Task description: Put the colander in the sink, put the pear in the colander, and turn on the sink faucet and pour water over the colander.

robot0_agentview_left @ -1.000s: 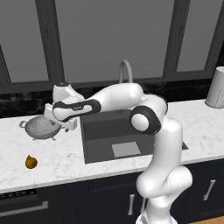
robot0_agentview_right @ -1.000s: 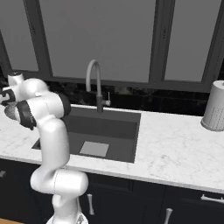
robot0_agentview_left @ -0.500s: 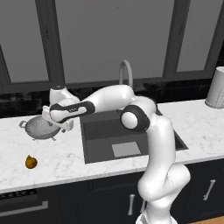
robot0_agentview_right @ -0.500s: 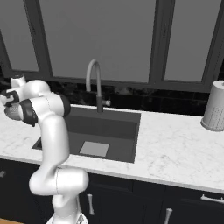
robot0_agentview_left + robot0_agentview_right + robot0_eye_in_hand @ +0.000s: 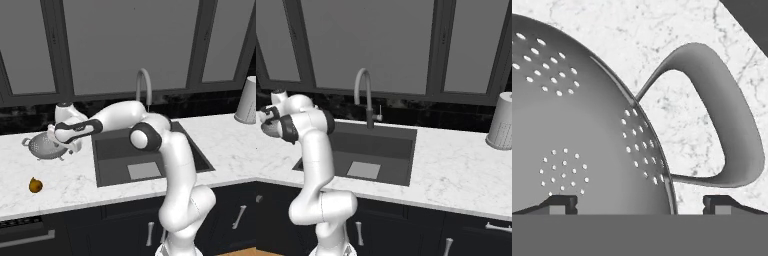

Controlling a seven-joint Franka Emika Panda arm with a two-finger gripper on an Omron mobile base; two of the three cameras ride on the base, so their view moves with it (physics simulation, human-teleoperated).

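Marble counter, gripper now lower, spread astride colander rim, nothing clamped yet.

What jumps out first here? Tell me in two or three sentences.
The white arm stretches left across the sink, its gripper down at the colander on the marble counter. In the hand view its fingertips straddle the colander's rim beside a loop handle. The pear lies alone near the counter's front edge, and the faucet arches behind the sink.
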